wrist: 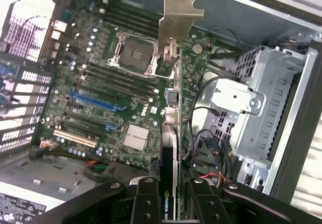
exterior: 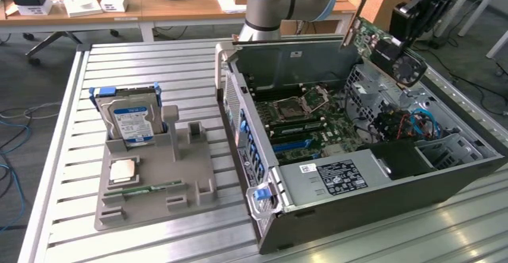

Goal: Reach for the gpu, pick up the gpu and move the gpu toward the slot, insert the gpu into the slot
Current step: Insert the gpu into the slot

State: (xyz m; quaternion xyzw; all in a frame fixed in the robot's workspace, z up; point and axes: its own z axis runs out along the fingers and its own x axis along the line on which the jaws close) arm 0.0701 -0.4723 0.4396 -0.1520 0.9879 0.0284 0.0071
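The gripper (exterior: pixel 403 37) is clamped on the gpu (exterior: pixel 379 44). In the wrist view its two black fingers (wrist: pixel 146 204) press against the card's opposite faces, so the gripper (wrist: pixel 173 206) has the gpu (wrist: pixel 170 153) edge-on between them. The card's long axis runs straight out from the fingertips. Its pale metal bracket (wrist: pixel 180 12) is at the end farthest from the gripper, and the end with the dark fan sits nearest the fingers. In the exterior view the card hangs in the air just over the rim of the open case (exterior: pixel 238 78), touching nothing but the gripper. It is tilted, with the bracket (exterior: pixel 355 22) raised and pointing towards the exterior view's left and the fan end lower, towards the exterior view's right. The green motherboard (wrist: pixel 151 108) lies well below the gripper on the floor of the case. The slot (wrist: pixel 95 101) is a long blue strip on that board, below the gripper and off to one side of the card, well apart from its lower edge. In the exterior view the slot (exterior: pixel 298 146) does not run in line with the card's long axis. The square CPU socket (wrist: pixel 133 53) lies farther from the gripper than the slot. A grey metal drive cage (wrist: pixel 266 108) stands on the other side of the card. Outside the case, far from the gripper, a hard drive (exterior: pixel 131 120) stands upright in a grey holder (exterior: pixel 159 179).
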